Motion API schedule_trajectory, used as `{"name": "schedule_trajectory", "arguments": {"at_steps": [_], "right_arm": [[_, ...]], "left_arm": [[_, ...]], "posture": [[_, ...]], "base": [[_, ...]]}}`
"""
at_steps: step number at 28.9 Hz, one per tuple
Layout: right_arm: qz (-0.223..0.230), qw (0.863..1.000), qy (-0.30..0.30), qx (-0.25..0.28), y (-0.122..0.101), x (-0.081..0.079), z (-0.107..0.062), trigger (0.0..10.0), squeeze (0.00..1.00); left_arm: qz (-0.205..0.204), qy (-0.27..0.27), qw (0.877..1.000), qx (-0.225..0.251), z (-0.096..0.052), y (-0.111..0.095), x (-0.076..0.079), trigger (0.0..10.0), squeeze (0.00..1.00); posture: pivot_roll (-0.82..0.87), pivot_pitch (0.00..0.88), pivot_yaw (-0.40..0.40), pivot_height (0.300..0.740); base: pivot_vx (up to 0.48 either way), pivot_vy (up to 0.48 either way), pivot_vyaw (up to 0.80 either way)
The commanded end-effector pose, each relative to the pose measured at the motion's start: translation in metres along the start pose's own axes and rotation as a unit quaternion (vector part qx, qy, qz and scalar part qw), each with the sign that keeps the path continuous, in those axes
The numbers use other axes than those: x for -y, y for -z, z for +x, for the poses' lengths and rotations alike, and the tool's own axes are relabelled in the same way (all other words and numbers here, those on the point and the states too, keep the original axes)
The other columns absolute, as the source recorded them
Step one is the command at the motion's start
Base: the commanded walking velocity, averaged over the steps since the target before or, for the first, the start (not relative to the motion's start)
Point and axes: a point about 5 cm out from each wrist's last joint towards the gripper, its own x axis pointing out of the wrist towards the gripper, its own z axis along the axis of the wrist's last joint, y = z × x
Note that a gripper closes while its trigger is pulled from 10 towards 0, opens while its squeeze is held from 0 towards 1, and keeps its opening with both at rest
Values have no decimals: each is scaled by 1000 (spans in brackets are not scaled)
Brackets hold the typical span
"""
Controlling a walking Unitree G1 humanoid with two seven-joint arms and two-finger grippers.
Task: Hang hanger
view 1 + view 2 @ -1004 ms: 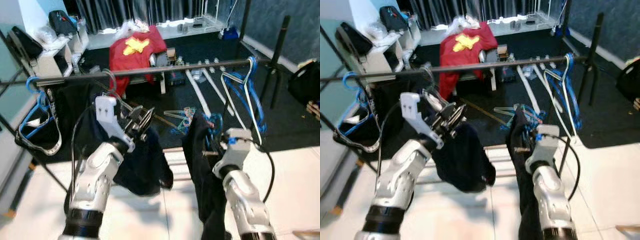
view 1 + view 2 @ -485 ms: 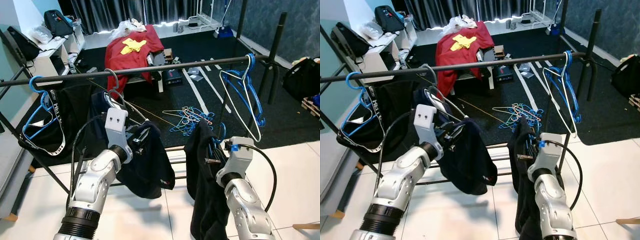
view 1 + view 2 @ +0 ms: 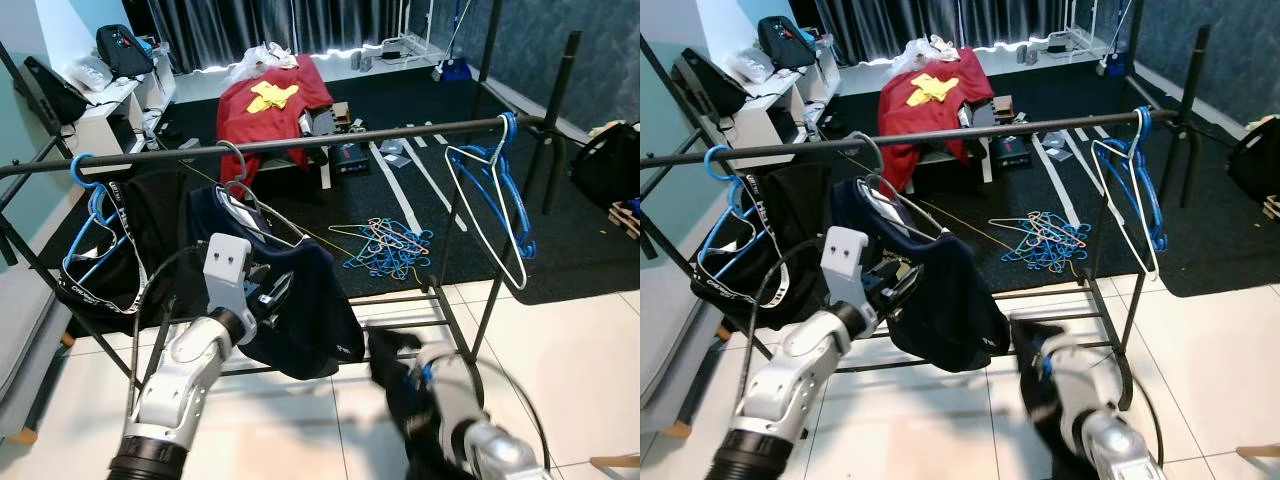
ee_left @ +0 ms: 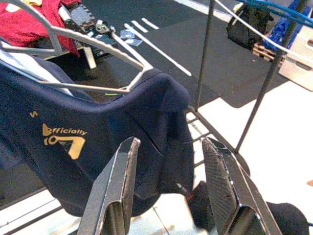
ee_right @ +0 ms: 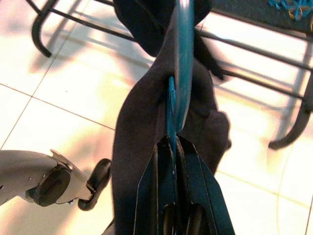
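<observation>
The left gripper (image 4: 168, 188) sits at centre left, fingers wide, just beside the navy shirt (image 3: 300, 300) on a grey hanger (image 3: 240, 185) hooked over the rail (image 3: 330, 142). The right gripper (image 5: 175, 147), blurred at lower right, pinches a blue hanger (image 5: 182, 63) carrying a dark garment (image 5: 146, 127).

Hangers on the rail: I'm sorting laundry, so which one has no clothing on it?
The white and blue hangers at the rail's right end hang bare; the blue hanger and grey hanger carry dark clothes.
</observation>
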Motion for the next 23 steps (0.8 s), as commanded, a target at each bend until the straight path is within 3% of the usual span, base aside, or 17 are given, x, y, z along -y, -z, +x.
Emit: {"name": "schedule_trajectory", "arguments": {"at_steps": [1,7,8,9,10,11,12,13,17,18,19,20,21,22,23], "right_arm": [[-44,994,-47,84,-30,-8,-3,10000,0],[-90,979,-102,153,-49,-12,-14,10000,0],[-70,967,-164,182,-60,-12,-28,10000,0],[-70,967,-164,182,-60,-12,-28,10000,0],[-57,951,-230,198,-70,-15,-40,10000,0],[-57,951,-230,198,-70,-15,-40,10000,0],[-52,936,-288,195,-75,-18,-50,10000,0],[-50,923,-343,165,-74,-22,-57,10000,0],[-79,921,-364,117,-67,-21,-59,10000,0],[-89,934,-307,157,-81,-11,-51,10000,0],[-89,934,-307,157,-81,-11,-51,10000,0],[-93,941,-262,192,-91,-4,-46,10000,0],[-93,941,-262,192,-91,-4,-46,10000,0],[-96,946,-209,229,-103,5,-41,10000,0],[-96,946,-209,229,-103,5,-41,10000,0]], "left_arm": [[14,-5,1000,-11,-7,5,-8,10000,0],[26,1,1000,7,-14,2,-14,10000,0],[24,3,1000,12,-18,-5,-25,10000,0],[24,3,1000,12,-18,-5,-25,10000,0],[11,16,1000,14,-23,-10,-33,10000,165],[11,16,1000,14,-23,-10,-33,10000,165],[4,33,999,14,-28,-13,-38,10000,682],[2,52,999,10,-32,-14,-39,10000,1000],[-7,83,996,8,-36,-13,-35,10000,1000],[-18,100,995,13,-38,-14,-30,10000,1000],[-18,100,995,13,-38,-14,-30,10000,1000],[-26,111,993,17,-40,-16,-27,10000,1000],[-26,111,993,17,-40,-16,-27,10000,1000],[-33,118,992,24,-41,-18,-24,10000,1000],[-33,118,992,24,-41,-18,-24,10000,1000]], "posture": [[-28,52,119,740],[-29,52,120,740],[-17,45,114,740],[-17,45,114,740],[-14,40,113,740],[-14,40,113,740],[-12,39,111,740],[-12,38,108,740],[-12,41,103,740],[-15,42,102,740],[-15,42,102,740],[-16,41,103,740],[-16,41,103,740],[-15,42,102,740],[-15,42,102,740]], "base": [[0,0,0],[0,0,0],[0,0,0],[0,0,0],[0,0,0],[0,0,0],[0,0,0],[0,0,0],[0,0,0],[0,0,0],[0,0,0],[0,0,0],[0,0,0],[0,0,0],[0,0,0]]}}
